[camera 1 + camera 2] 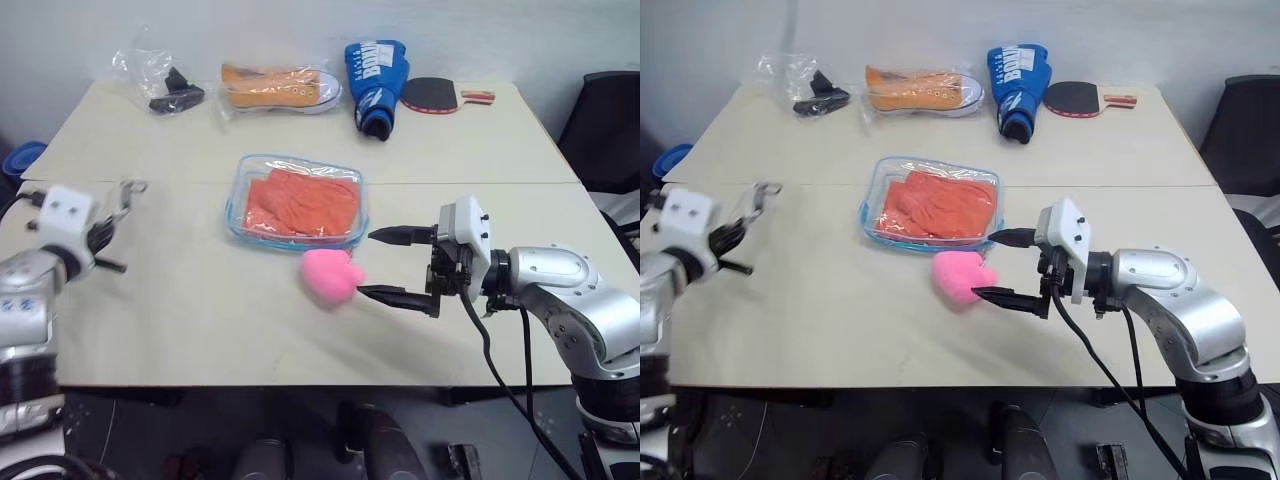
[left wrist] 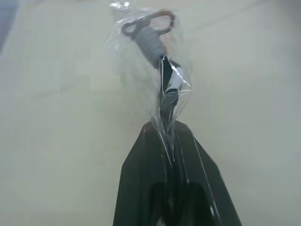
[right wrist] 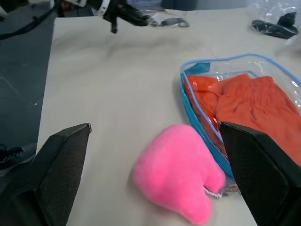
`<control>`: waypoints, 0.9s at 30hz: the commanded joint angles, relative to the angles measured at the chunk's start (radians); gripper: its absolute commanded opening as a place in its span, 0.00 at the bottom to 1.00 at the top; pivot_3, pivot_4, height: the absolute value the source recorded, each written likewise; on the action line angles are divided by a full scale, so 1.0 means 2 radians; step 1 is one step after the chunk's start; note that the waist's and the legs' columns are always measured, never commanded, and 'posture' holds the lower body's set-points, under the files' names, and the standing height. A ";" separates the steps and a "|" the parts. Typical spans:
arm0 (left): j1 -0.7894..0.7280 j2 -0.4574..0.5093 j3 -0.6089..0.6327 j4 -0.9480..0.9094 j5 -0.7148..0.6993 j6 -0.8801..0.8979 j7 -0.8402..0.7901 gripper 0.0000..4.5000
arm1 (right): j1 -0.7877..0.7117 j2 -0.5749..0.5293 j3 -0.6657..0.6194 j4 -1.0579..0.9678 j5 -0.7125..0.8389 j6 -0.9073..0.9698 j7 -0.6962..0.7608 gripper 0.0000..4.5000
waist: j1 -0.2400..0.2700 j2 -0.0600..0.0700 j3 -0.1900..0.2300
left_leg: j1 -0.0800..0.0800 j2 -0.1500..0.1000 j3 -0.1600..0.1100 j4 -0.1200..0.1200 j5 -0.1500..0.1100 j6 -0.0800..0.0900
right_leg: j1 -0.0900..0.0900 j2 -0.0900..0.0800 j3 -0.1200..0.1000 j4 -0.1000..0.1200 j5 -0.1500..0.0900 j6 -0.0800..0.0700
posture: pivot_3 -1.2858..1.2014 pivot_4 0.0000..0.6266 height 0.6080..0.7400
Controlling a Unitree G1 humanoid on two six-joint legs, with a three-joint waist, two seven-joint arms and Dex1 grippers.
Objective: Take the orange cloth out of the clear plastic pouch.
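The clear plastic pouch (image 1: 238,178) with light-blue edging lies flat at the table's middle, and the folded orange cloth (image 1: 300,203) is inside it. A pink plush heart (image 1: 331,276) rests against the pouch's near edge. My right gripper (image 1: 366,263) is open and points left, its fingers either side of the heart's right end, just short of the pouch (image 3: 196,112) and the cloth (image 3: 249,101). Far to the left of the pouch, my left gripper (image 1: 112,213) is shut on a small clear packet (image 2: 155,42) holding a grey clip.
Along the table's far edge lie a crinkled clear bag with a black item (image 1: 170,90), a wrapped orange sneaker (image 1: 280,88), a blue boxing glove (image 1: 377,85) and a table-tennis paddle (image 1: 435,95). A black chair (image 1: 610,130) stands past the right edge.
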 commanded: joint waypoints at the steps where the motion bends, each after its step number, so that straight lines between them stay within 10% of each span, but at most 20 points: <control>1: 0.030 -0.001 0.049 -0.033 -0.015 -0.009 0.018 0.00 | -0.019 0.010 0.007 0.013 -0.002 -0.017 0.015 1.00 | 0.006 0.000 0.000 | 0.000 0.000 0.000 0.000 0.000 0.000 | 0.000 0.000 0.000 -0.001 0.000 0.000 | 0.52 0.24 1.00; 13: 0.114 -0.012 0.086 -0.111 -0.042 0.036 0.019 0.78 | -0.039 0.018 0.021 0.050 -0.022 -0.036 0.039 1.00 | -0.004 -0.001 -0.001 | -0.001 0.000 0.000 0.000 -0.001 0.001 | 0.000 0.000 -0.001 -0.002 0.000 0.000 | 0.52 0.24 1.00; 22: 0.083 0.035 0.118 -0.159 -0.127 0.082 -0.055 0.78 | -0.026 0.012 0.010 0.039 -0.025 -0.034 0.035 1.00 | -0.001 -0.001 -0.001 | -0.001 0.000 0.000 0.000 -0.001 0.001 | 0.000 0.000 -0.001 -0.002 0.000 0.000 | 0.52 0.24 1.00; 27: 0.024 0.054 0.023 -0.252 -0.214 0.093 -0.141 0.78 | -0.023 0.013 0.008 0.038 -0.031 -0.037 0.025 1.00 | 0.000 -0.001 -0.001 | -0.001 0.000 -0.001 0.000 -0.001 0.001 | 0.000 0.000 -0.001 -0.002 0.000 0.000 | 0.52 0.24 1.00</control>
